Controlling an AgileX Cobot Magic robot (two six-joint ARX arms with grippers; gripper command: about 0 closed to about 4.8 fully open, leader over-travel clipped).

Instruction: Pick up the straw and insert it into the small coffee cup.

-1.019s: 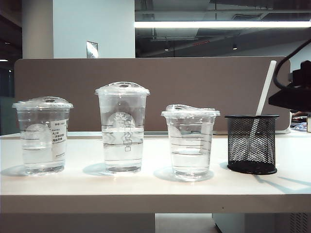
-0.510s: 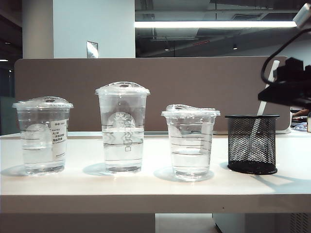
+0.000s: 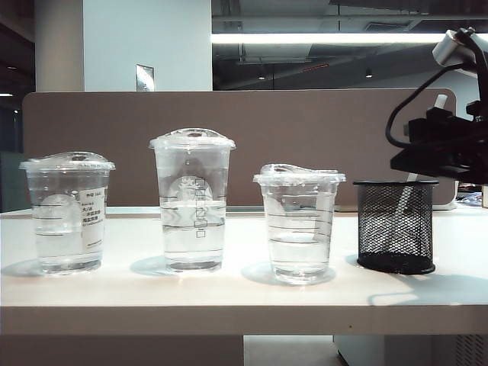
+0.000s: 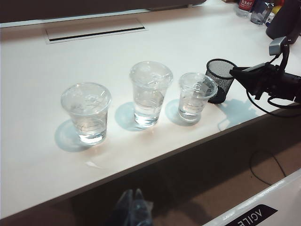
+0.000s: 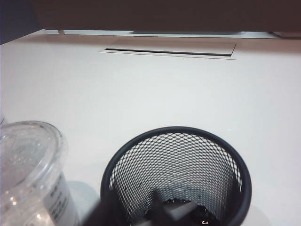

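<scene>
While the wide white table (image 3: pixel 229 297) carries three clear lidded plastic cups in a row, the black right arm (image 3: pixel 442 145) reaches in above the black mesh pen holder (image 3: pixel 396 226) at the row's right end. The small coffee cup (image 3: pixel 298 223), shortest and labelled, stands just beside that holder. The thin white straw (image 3: pixel 439 101) leans in the holder, mostly hidden by the arm. The right gripper (image 5: pixel 162 207) sits at the holder's rim; it is partly open, but I cannot tell whether its opening is changing. The left gripper (image 4: pixel 133 207) hangs off the table's front edge, shut and empty.
</scene>
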